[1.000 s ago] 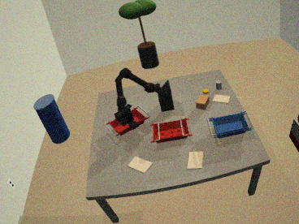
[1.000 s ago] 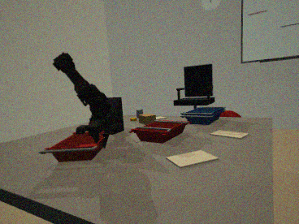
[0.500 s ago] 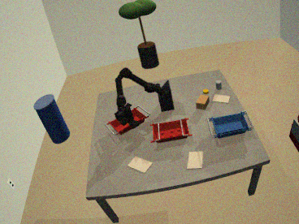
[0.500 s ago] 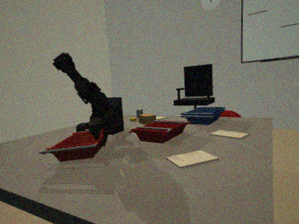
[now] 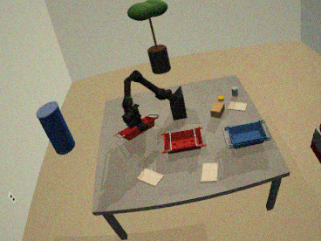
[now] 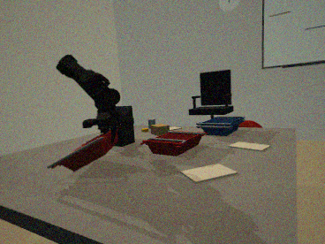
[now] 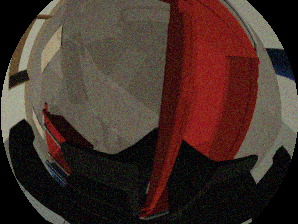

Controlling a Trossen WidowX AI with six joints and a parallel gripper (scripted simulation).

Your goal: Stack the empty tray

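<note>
The loaded red tray [image 5: 187, 148] [image 6: 165, 148] stands level mid-table with small red blocks inside. In the top view its left wire bar [image 5: 170, 141] crosses the top a little in from the end. Its right bar [image 5: 201, 136] lies close to the right end. The empty red tray [image 5: 130, 132] [image 6: 86, 155] [image 7: 240, 100] is left of it, clearly tilted. My gripper [image 5: 141, 127] [image 7: 161, 132] is shut on the empty tray's long side wall. That wall runs down between the fingers in the wrist view. Whether the tray's lower edge touches the table is unclear.
A blue tray [image 5: 249, 141] [image 6: 221, 127] with wire bars stands at the right. A brown block [image 5: 217, 110] [image 6: 160, 129], a yellow piece [image 5: 221, 98] and a grey cylinder [image 5: 235, 92] are at the back right. Pale cards [image 5: 151, 176] [image 5: 209, 172] lie near the front.
</note>
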